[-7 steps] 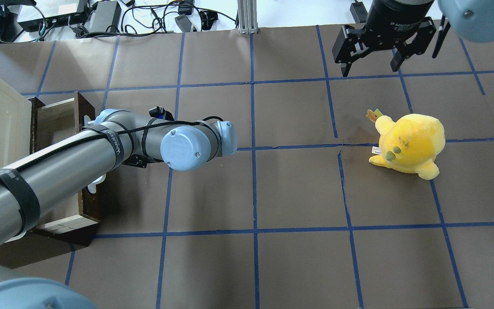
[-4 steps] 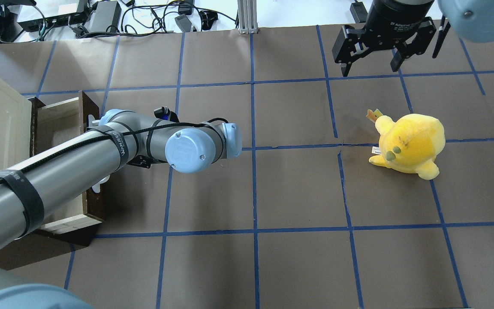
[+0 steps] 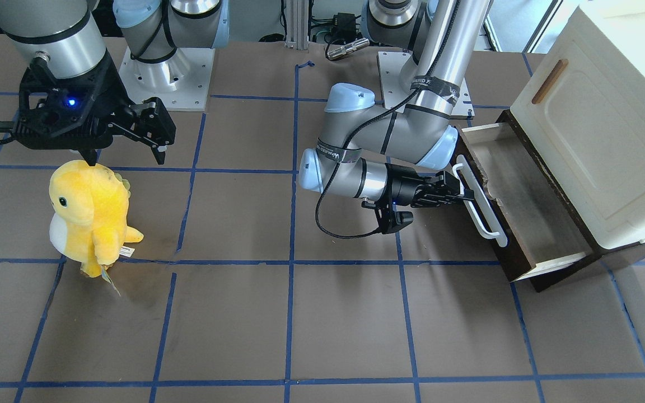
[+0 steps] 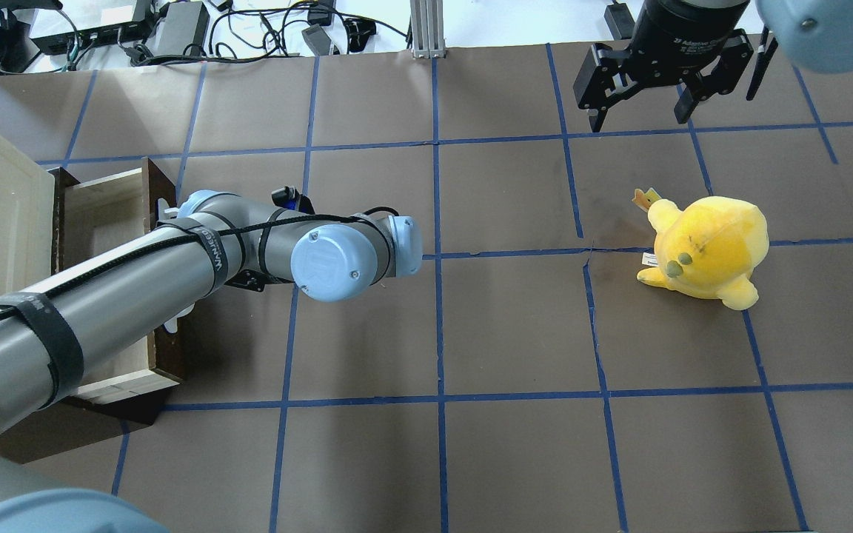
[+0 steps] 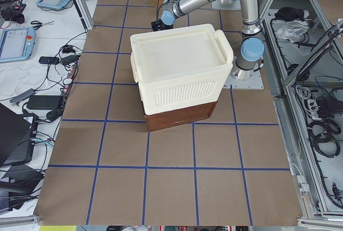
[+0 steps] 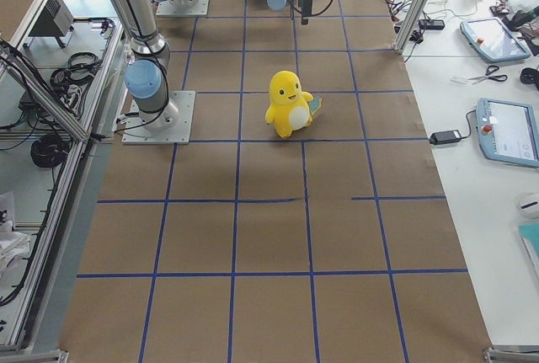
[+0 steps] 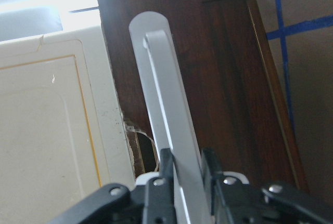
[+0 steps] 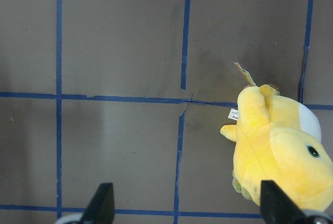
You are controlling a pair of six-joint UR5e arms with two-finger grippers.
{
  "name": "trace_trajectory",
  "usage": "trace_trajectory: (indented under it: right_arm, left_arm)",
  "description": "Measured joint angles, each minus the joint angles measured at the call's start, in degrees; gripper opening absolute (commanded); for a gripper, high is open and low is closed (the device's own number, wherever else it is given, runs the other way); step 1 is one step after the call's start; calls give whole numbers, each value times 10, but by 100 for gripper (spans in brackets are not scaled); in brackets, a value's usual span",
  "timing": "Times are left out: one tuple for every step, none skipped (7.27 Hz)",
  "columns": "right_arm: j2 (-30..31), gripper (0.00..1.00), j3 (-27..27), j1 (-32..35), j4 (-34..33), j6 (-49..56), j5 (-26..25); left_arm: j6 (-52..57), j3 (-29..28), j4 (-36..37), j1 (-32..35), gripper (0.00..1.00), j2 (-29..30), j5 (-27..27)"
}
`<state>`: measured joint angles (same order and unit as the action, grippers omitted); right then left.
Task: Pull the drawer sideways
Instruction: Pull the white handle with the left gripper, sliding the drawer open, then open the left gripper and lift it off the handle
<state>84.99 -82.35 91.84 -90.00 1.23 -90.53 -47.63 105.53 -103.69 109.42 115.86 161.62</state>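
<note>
Looks like mid-pull: left end effector (image 3: 464,195) clamped on the white handle (image 3: 491,224) of the drawer (image 3: 529,208), which sits partly out of the cabinet (image 3: 602,145). Next move wants a release of the handle, no twisting. The right end effector (image 3: 127,159) hangs wide open, empty.

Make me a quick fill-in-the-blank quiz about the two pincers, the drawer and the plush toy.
1. The left pincer is shut on the white bar ___ of the drawer.
2. The right pincer, holding nothing, is ___.
3. The plush toy is coloured ___.
Missing words: handle, open, yellow.
</note>
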Motion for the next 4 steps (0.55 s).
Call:
trace_trajectory:
  right_arm:
    - [0, 100, 0, 0, 0, 0, 0]
    - [0, 100, 0, 0, 0, 0, 0]
    - [0, 100, 0, 0, 0, 0, 0]
    - [0, 100, 0, 0, 0, 0, 0]
  left_arm:
    - [0, -2, 2, 0, 100, 0, 0]
    - [-1, -6, 2, 1, 100, -1, -6]
    - [1, -14, 3, 1, 100, -6, -23]
    - [11, -29, 6, 1, 100, -15, -56]
